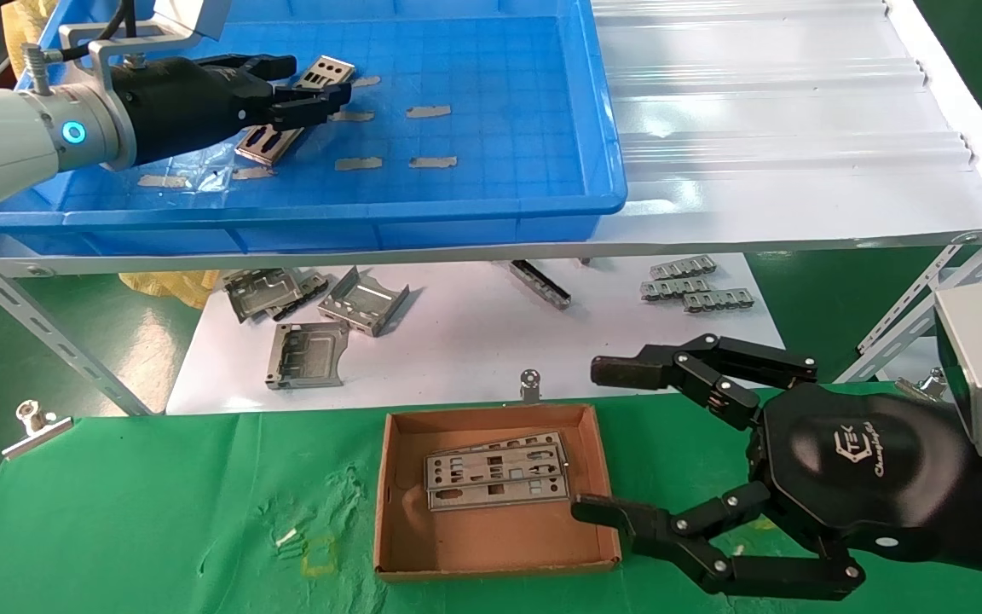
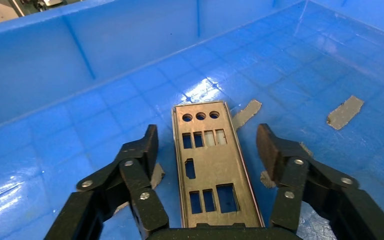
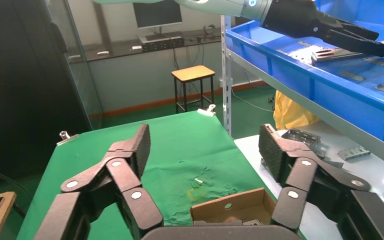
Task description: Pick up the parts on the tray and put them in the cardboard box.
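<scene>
My left gripper (image 2: 207, 150) reaches into the large bright blue plastic tray (image 1: 491, 209), fingers (image 2: 272, 150) spread wide either side of a thin punched silver metal plate (image 2: 212, 167), gripping nothing; my right gripper (image 1: 597, 439) hangs open, empty, beside the small brown cardboard box (image 1: 491, 558) on the green surface (image 1: 158, 512), three such plates inside.

Glossy blue plastic tray (image 1: 542, 183) holding a dull silver metal part (image 2: 207, 165); below it, matt brown cardboard box (image 1: 491, 558) on creased green cloth (image 1: 158, 512).
</scene>
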Controlling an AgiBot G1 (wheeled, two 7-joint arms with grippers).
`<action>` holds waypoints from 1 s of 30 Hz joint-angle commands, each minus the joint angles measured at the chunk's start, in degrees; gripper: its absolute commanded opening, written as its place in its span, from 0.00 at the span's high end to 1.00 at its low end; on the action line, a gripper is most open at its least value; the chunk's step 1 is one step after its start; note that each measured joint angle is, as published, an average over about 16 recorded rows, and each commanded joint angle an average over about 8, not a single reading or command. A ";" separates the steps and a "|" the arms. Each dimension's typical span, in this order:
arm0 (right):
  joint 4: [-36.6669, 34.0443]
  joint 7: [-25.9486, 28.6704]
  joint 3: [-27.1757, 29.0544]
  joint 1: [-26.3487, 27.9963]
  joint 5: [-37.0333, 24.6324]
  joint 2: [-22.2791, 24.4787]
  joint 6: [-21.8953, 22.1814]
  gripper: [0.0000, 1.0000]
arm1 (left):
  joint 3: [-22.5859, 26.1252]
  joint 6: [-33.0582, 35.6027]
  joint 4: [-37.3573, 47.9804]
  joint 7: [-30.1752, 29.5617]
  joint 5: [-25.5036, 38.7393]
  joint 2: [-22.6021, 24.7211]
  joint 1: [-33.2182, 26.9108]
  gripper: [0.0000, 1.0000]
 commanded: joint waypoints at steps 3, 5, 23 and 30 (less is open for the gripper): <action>0.00 0.00 0.00 0.00 0.00 0.00 0.00 0.00 | 0.06 -0.09 -0.09 0.45 0.08 0.04 0.14 1.00; 0.00 0.00 0.00 0.00 0.00 0.00 0.00 0.00 | 0.04 -0.08 -0.16 0.76 0.07 0.01 0.21 1.00; 0.00 0.00 0.00 0.00 0.00 0.00 0.00 0.00 | -0.62 -0.68 -1.00 4.07 -0.84 -0.41 0.18 1.00; 0.00 0.00 0.00 0.00 0.00 0.00 0.00 0.00 | -1.20 0.64 -0.99 4.56 -1.67 -0.74 -0.29 1.00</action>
